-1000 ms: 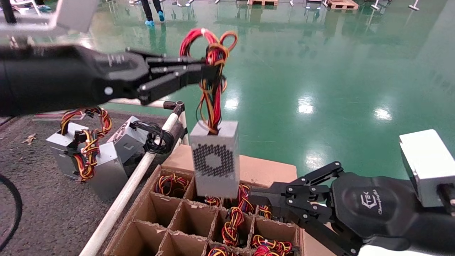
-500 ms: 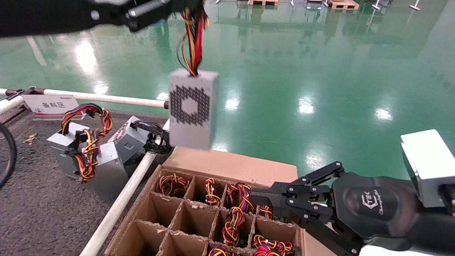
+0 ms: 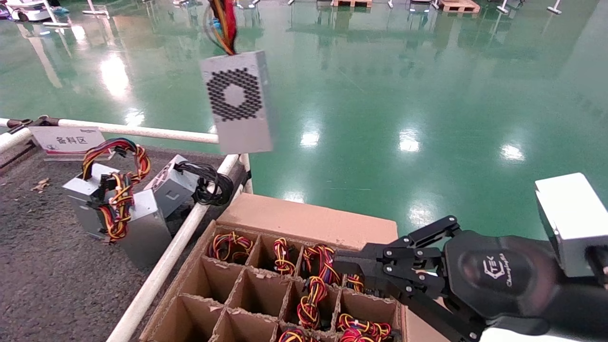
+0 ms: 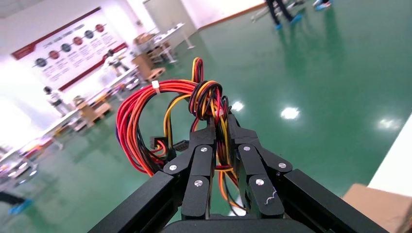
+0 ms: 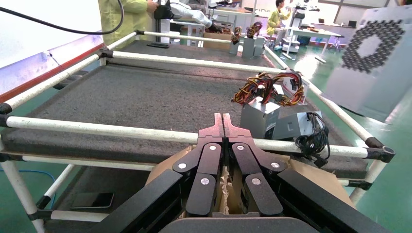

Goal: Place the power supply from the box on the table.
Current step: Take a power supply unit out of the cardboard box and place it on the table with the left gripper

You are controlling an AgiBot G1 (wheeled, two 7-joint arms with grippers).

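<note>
The power supply [image 3: 236, 102], a grey block with a honeycomb grille, hangs in the air by its wires [image 3: 223, 21], high above the far left corner of the box [image 3: 308, 221] and the table's rail. In the left wrist view my left gripper [image 4: 221, 127] is shut on the red, yellow and orange wire bundle [image 4: 141, 111]; the head view does not show this gripper. The block also shows in the right wrist view [image 5: 374, 63]. My right gripper [image 3: 336, 262] [image 5: 222, 121] is shut and holds nothing, low over the box. The table [image 3: 42, 270] lies to the left.
Two grey units with braided wires [image 3: 118, 213] and one with a coiled black cable [image 3: 180, 185] stand on the table by the white rail [image 3: 161, 270]. A label sign [image 3: 66, 140] stands at the back. Several box cells hold wire bundles [image 3: 308, 297].
The power supply has risen well above the box and drifted left. My left arm has gone up out of the head view. The right arm has not moved.
</note>
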